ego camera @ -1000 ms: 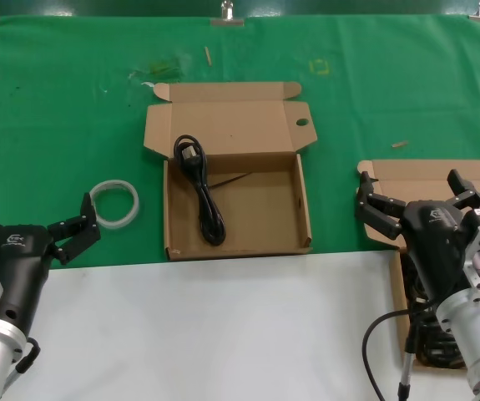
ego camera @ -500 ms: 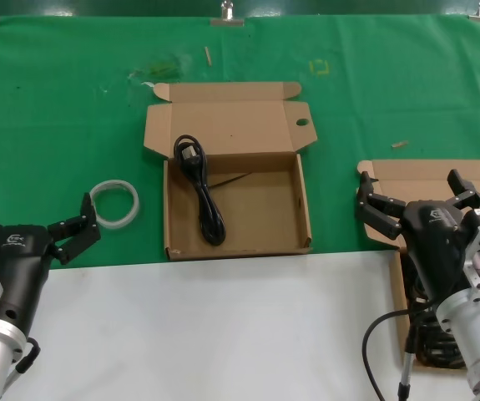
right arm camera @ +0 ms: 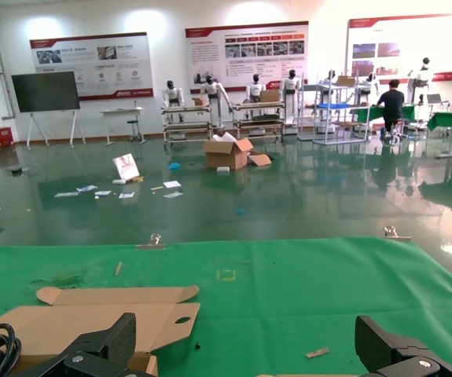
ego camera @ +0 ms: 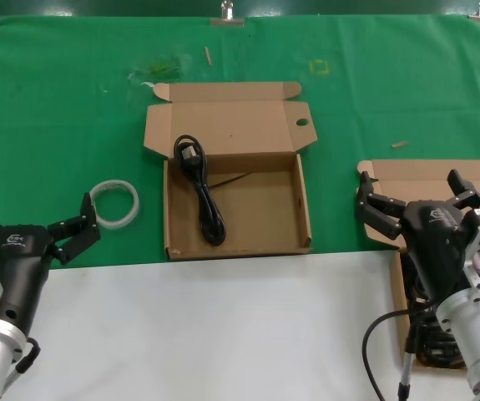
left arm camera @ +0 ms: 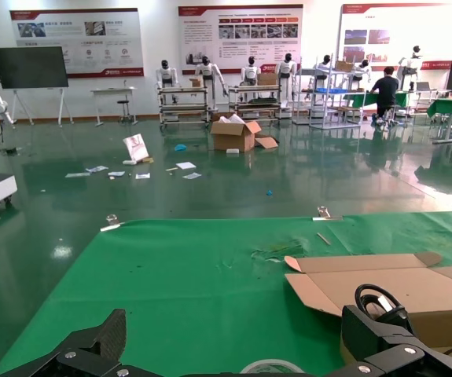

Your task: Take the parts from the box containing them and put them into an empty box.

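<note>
The holed-flap box [ego camera: 238, 194] lies open mid-table with one black coiled cord [ego camera: 199, 189] along its left side. The other box [ego camera: 430, 171] lies at the right, mostly under my right arm; more black cords [ego camera: 427, 347] show in it beside the arm. My right gripper [ego camera: 410, 185] is open and empty above that box's lid. My left gripper [ego camera: 35, 215] is open and empty at the left, near the cloth's front edge. In the left wrist view, the left gripper [left arm camera: 237, 345] faces open green cloth, with the cord [left arm camera: 379, 298] off to the right. In the right wrist view, the right gripper [right arm camera: 249, 345] faces open green cloth, with the holed flap [right arm camera: 167, 322] off to the left.
A white tape ring [ego camera: 114, 203] lies on the green cloth [ego camera: 56, 109] left of the middle box; it also shows in the left wrist view [left arm camera: 271, 366]. A white table strip [ego camera: 223, 326] runs along the front. Small scraps [ego camera: 399, 144] lie on the cloth.
</note>
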Tool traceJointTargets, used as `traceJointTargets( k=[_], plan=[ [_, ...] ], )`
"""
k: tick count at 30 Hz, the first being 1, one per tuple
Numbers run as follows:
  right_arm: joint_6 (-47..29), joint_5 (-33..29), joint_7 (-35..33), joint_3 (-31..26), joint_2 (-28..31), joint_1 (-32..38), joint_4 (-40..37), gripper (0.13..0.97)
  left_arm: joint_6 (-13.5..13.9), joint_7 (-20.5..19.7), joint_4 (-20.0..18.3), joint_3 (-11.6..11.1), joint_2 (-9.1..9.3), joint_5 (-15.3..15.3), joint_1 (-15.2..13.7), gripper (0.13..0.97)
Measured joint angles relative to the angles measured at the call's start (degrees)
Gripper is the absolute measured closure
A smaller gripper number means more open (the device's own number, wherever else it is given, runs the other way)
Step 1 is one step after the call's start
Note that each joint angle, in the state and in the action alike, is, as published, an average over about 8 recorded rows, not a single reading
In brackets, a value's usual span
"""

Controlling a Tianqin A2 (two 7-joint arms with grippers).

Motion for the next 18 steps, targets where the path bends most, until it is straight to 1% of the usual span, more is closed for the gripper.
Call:
traceJointTargets(
  k=[18],
  plan=[
    [0.00, 0.00, 0.00, 0.00, 0.00, 0.00, 0.00, 0.129, 0.00, 0.00, 0.00, 0.00, 0.00, 0.00, 0.00, 0.132]
  ],
)
